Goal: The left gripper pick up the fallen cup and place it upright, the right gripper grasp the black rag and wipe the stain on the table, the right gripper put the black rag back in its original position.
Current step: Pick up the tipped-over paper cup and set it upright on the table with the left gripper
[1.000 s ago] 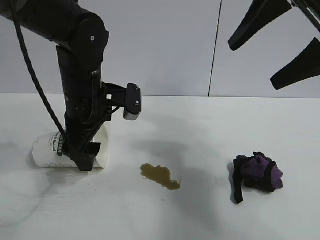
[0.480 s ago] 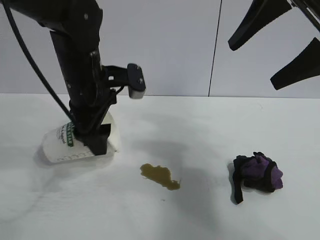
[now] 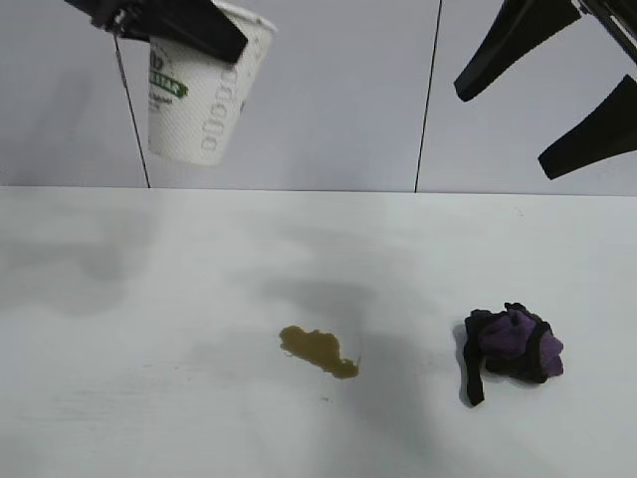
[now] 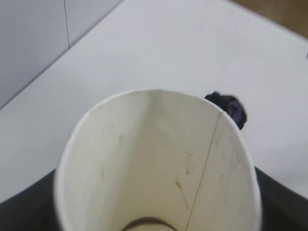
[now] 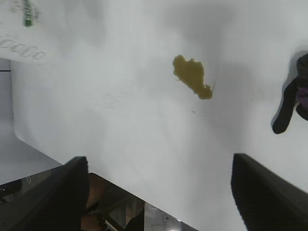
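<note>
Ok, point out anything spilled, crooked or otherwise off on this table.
A brown-olive stain lies spilled on the white table, left of the bunched black rag and apart from it. The cup hangs high above the table in the left gripper, tilted, not yet set down upright.

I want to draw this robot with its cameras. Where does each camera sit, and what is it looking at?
Exterior view: sits off the table, looking down across it toward the wall; shows the left gripper holding the cup in the air and the open right gripper.
Left wrist view: on the left arm, looking into the cup.
Right wrist view: on the right arm, looking down at the stain.
Shared: the black rag shows in all three.
</note>
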You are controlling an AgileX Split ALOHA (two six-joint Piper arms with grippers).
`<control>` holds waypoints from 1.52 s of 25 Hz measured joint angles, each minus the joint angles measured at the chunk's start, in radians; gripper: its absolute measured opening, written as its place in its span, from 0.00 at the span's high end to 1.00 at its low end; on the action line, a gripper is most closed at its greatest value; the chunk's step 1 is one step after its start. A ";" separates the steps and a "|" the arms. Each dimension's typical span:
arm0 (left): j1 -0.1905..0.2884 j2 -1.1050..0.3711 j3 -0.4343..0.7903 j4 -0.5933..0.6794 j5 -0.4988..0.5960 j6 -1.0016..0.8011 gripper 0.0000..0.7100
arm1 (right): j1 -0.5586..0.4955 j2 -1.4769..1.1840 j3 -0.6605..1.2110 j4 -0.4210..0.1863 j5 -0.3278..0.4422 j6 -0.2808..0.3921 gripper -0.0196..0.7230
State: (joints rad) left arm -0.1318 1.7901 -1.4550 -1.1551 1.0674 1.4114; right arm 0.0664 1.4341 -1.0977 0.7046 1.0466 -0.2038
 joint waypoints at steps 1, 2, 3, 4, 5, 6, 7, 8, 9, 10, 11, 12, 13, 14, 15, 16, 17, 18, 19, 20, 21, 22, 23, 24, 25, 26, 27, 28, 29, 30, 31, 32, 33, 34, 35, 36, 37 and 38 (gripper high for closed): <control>0.029 0.000 0.000 -0.029 0.063 0.013 0.26 | 0.000 0.000 0.000 0.000 0.000 0.000 0.22; 0.053 0.000 0.000 -0.043 0.092 0.021 0.26 | 0.000 0.000 0.000 0.000 0.000 0.000 0.22; 0.073 -0.001 0.005 -0.054 0.109 0.027 0.26 | 0.000 0.000 0.000 0.000 0.000 0.000 0.22; 0.087 -0.002 0.018 -0.060 0.113 0.030 0.26 | 0.000 0.000 0.000 -0.001 0.000 0.000 0.22; 0.098 -0.002 0.032 -0.063 0.114 0.038 0.26 | 0.000 0.000 0.000 -0.001 0.000 0.000 0.22; 0.109 -0.002 0.053 -0.063 0.114 0.058 0.26 | 0.000 0.000 0.000 -0.001 0.000 0.000 0.22; 0.114 -0.002 0.077 -0.064 0.114 0.079 0.26 | 0.000 0.000 0.000 -0.001 0.000 0.000 0.22; 0.117 -0.002 0.105 -0.066 0.114 0.112 0.26 | 0.000 0.000 0.000 -0.001 0.000 0.000 0.22; 0.117 -0.002 0.130 -0.074 0.114 0.149 0.26 | 0.000 0.000 0.000 -0.001 0.000 0.000 0.22; 0.117 -0.002 0.155 -0.084 0.114 0.184 0.26 | 0.000 0.000 0.000 -0.001 -0.001 0.000 0.22; 0.117 -0.002 0.192 -0.109 0.114 0.232 0.26 | 0.000 0.000 0.000 -0.001 -0.001 0.000 0.22; 0.117 -0.002 0.224 -0.134 0.112 0.274 0.26 | 0.000 0.000 0.000 -0.001 -0.001 0.000 0.22; 0.117 -0.003 0.251 -0.167 0.105 0.331 0.26 | 0.000 0.000 0.000 -0.001 -0.001 0.000 0.22; 0.117 -0.003 0.283 -0.205 0.086 0.393 0.26 | 0.000 0.000 0.000 -0.001 -0.001 0.000 0.22; 0.117 -0.003 0.315 -0.246 0.069 0.447 0.26 | 0.000 0.000 0.000 -0.001 -0.001 0.000 0.22; 0.117 -0.004 0.344 -0.285 0.047 0.527 0.26 | 0.000 0.000 0.000 -0.001 -0.001 0.000 0.22; 0.117 -0.004 0.379 -0.335 0.022 0.600 0.26 | 0.000 0.000 0.000 -0.001 -0.001 0.000 0.22; 0.117 -0.004 0.410 -0.377 0.000 0.659 0.26 | 0.000 0.000 0.000 -0.001 -0.001 0.000 0.22; 0.117 -0.004 0.454 -0.431 -0.027 0.729 0.26 | 0.000 0.000 0.000 -0.001 -0.001 0.000 0.22; 0.117 -0.004 0.485 -0.475 -0.045 0.798 0.26 | 0.000 0.000 0.000 -0.001 -0.001 0.000 0.22; 0.117 -0.004 0.519 -0.498 -0.058 0.854 0.26 | 0.000 0.000 0.000 -0.001 -0.001 0.000 0.22; 0.118 -0.004 0.542 -0.507 -0.071 0.905 0.26 | 0.000 0.000 0.000 -0.001 -0.001 0.000 0.22; 0.118 -0.002 0.564 -0.513 -0.089 0.956 0.27 | 0.000 0.000 0.000 -0.001 -0.001 0.000 0.22; 0.118 0.001 0.579 -0.516 -0.105 0.982 0.27 | 0.000 0.000 0.000 -0.001 -0.003 0.000 0.22; 0.118 0.010 0.586 -0.518 -0.121 0.995 0.27 | 0.000 0.000 0.000 -0.001 -0.005 0.000 0.22; 0.118 0.022 0.589 -0.521 -0.136 1.004 0.27 | 0.000 0.000 0.000 -0.001 -0.008 -0.001 0.22; 0.118 0.034 0.590 -0.524 -0.144 1.012 0.27 | 0.000 0.000 0.000 -0.001 -0.012 -0.001 0.22; 0.118 0.051 0.591 -0.530 -0.154 1.019 0.27 | 0.000 0.000 0.000 -0.001 -0.016 -0.001 0.22; 0.118 0.069 0.591 -0.533 -0.159 1.026 0.27 | 0.000 0.000 0.000 -0.001 -0.018 -0.001 0.22; 0.118 0.088 0.591 -0.535 -0.160 1.034 0.27 | 0.000 0.000 0.000 -0.002 -0.018 -0.001 0.22; 0.118 0.104 0.591 -0.536 -0.162 1.046 0.29 | 0.000 0.000 0.000 -0.002 -0.018 -0.001 0.22; 0.118 0.122 0.591 -0.537 -0.164 1.056 0.29 | 0.000 0.000 0.000 -0.003 -0.018 -0.001 0.22; 0.118 0.143 0.589 -0.538 -0.168 1.063 0.30 | 0.000 0.000 0.000 -0.005 -0.018 -0.001 0.22; 0.118 0.163 0.582 -0.538 -0.171 1.069 0.31 | 0.000 0.000 0.000 -0.005 -0.018 -0.001 0.22; 0.118 0.180 0.574 -0.538 -0.173 1.074 0.31 | 0.000 0.000 0.000 -0.007 -0.018 -0.001 0.22; 0.118 0.194 0.566 -0.539 -0.174 1.075 0.31 | 0.000 0.000 0.000 -0.009 -0.018 -0.001 0.22; 0.118 0.204 0.557 -0.540 -0.173 1.076 0.31 | 0.000 0.000 0.000 -0.009 -0.018 -0.001 0.22; 0.118 0.209 0.552 -0.543 -0.174 1.076 0.31 | 0.000 0.000 0.000 -0.009 -0.018 -0.001 0.22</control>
State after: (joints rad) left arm -0.0141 1.9986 -0.9028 -1.6985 0.8930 2.4879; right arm 0.0664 1.4341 -1.0977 0.6960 1.0289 -0.2046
